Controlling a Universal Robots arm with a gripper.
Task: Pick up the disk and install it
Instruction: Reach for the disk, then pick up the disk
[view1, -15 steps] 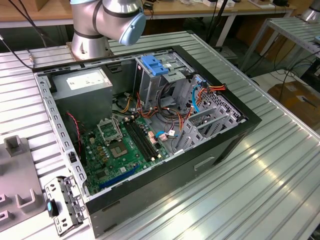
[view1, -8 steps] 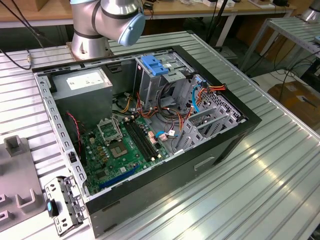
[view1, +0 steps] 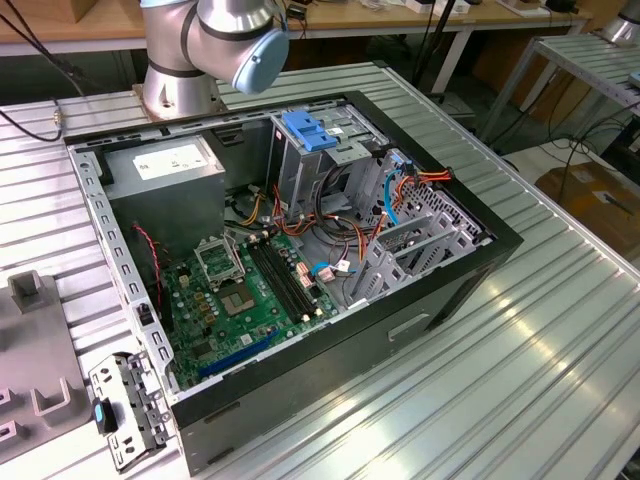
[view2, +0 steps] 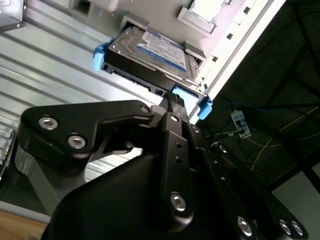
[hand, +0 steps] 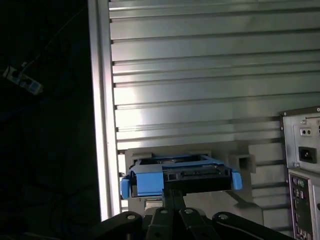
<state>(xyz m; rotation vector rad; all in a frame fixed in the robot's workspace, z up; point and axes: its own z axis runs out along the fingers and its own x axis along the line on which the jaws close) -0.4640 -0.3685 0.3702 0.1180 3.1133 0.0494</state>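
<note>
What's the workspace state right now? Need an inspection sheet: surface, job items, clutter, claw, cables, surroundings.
Surface: ribbed metal table, with an open computer case lying on it.
Job's things: the disk sits in a grey holder near the table edge, not yet in the case.
Clutter: grey fixture block at the exterior view's left; metal bracket beside the case.
Claw: claw is right at the disk's near edge; grip cannot be judged.
Cables: orange, red and blue leads inside the case.
Surroundings: workbenches behind the table; power strip on the floor.
</note>
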